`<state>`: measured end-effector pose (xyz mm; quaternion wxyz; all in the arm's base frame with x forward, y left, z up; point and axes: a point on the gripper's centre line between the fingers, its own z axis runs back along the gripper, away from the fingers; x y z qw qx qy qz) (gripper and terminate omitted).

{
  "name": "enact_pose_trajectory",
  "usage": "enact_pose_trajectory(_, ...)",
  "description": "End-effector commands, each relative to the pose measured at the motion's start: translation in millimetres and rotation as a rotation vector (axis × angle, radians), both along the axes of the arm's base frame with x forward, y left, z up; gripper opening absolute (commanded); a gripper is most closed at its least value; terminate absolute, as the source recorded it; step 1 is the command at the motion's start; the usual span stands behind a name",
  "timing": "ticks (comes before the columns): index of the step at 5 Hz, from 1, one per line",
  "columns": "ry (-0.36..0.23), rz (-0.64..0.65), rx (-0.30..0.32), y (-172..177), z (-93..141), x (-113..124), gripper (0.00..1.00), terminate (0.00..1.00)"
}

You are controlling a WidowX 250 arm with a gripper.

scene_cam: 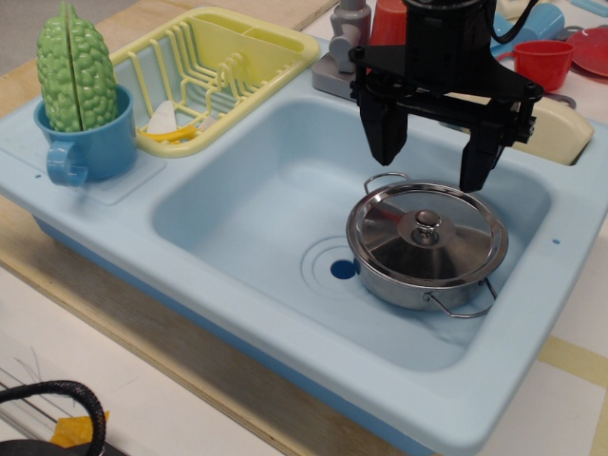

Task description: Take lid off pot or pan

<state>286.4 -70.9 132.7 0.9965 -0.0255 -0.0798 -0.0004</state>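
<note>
Near edge first: a black cable (57,399) and a scrap of yellow tape (81,427) lie on the desk (190,399) at bottom left, clear of the work. Behind that, the light blue toy sink (237,204) takes up most of the view, its basin holding a round drain hole (342,269) and, just right of it, the pot (423,285) standing upright on the basin floor, one wire loop handle toward the camera and one at the back. The lid (426,233) is on the pot, flat, seated all round as far as I can see, with its knob (426,223) at centre, untouched. Step in hand: approach before the grasp; lid removal not started, judging by the seated lid. The black claw (429,161) hangs above the back rim of the pot, jaws spread wide, nothing in them, fingertips apart from the lid and a bit behind the knob from this angle. Next move calls for bringing the claw forward so the knob sits between the fingers, lowering straight, narrowing onto the knob, then lifting vertically; the knob is small and shiny, so an off-centre close could slip or drag the pot. Farther left, a blue mug (90,142) with a green bumpy vegetable (76,66) stands on the sink ledge, well apart. Beyond, a yellow dish rack (214,71) holds something small, unclear what. At the back, a grey faucet (347,47) and red and blue toy dishes (546,57).
</note>
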Motion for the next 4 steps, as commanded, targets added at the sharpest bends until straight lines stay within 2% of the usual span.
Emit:
enact_pose_trajectory(1, 0.000, 0.000, 0.000, 0, 0, 0, 1.00, 0.00)
enact_pose_trajectory(2, 0.011, 0.031, -0.007, 2, -14, -2, 1.00, 0.00)
enact_pose_trajectory(3, 0.007, 0.044, -0.020, 3, -23, -3, 1.00, 0.00)
enact_pose_trajectory(4, 0.028, 0.049, -0.024, 3, -29, 0, 1.00, 0.00)
